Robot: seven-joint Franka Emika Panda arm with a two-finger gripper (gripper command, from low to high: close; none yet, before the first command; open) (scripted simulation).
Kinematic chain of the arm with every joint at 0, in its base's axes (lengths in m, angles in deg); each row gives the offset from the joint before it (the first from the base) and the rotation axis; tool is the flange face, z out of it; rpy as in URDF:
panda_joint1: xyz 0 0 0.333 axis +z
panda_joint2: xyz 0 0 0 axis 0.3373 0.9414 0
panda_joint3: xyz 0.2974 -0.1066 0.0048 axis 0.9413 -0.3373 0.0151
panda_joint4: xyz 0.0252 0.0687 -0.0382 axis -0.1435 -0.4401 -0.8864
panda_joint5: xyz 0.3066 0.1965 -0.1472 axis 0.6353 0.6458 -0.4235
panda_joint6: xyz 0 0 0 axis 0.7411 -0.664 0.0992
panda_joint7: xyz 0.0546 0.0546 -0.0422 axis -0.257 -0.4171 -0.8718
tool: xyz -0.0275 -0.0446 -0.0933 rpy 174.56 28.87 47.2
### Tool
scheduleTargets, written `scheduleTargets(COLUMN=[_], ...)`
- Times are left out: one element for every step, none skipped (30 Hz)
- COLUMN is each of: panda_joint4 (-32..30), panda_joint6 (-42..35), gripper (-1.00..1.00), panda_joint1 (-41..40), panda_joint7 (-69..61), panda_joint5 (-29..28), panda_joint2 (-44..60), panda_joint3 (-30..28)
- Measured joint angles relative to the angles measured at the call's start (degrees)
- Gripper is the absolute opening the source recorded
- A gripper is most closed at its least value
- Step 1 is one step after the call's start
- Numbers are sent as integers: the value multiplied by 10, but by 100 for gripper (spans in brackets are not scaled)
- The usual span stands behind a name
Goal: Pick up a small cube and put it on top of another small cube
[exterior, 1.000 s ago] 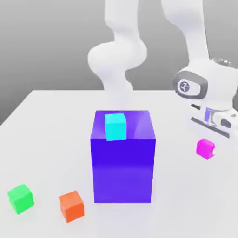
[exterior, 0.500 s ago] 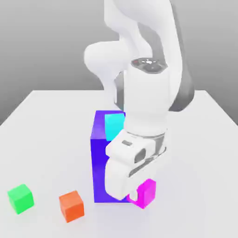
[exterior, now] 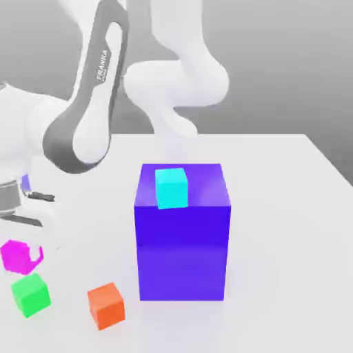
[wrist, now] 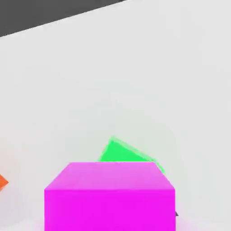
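**Nearly there: magenta cube hanging over its green target**

Now the fingers (exterior: 26, 256) are clamping the magenta cube (exterior: 15, 254), carrying it just above the green cube (exterior: 30, 294), at roughly eleven o'clock from it. Pickup looks done; lowering, aligning and releasing are remaining.

green cube (wrist: 131, 155) half hidden (behind magenta cube (wrist: 109, 196))

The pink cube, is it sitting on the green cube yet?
No, the pink cube hangs just above the green cube, held in the pincer.
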Motion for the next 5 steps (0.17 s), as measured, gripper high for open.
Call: scheduleTargets(panda_joint4=[2, 3, 3, 3, 3], panda_joint6=[13, 22, 22, 22, 22], gripper=[-100, 100, 100, 100, 100], panda_joint1=[-13, -21, -21, -21, -21], panda_joint7=[-14, -25, -25, -25, -25], panda_joint5=[20, 34, 34, 34, 34], panda_joint2=[18, 30, 30, 30, 30], panda_joint3=[16, 26, 26, 26, 26])
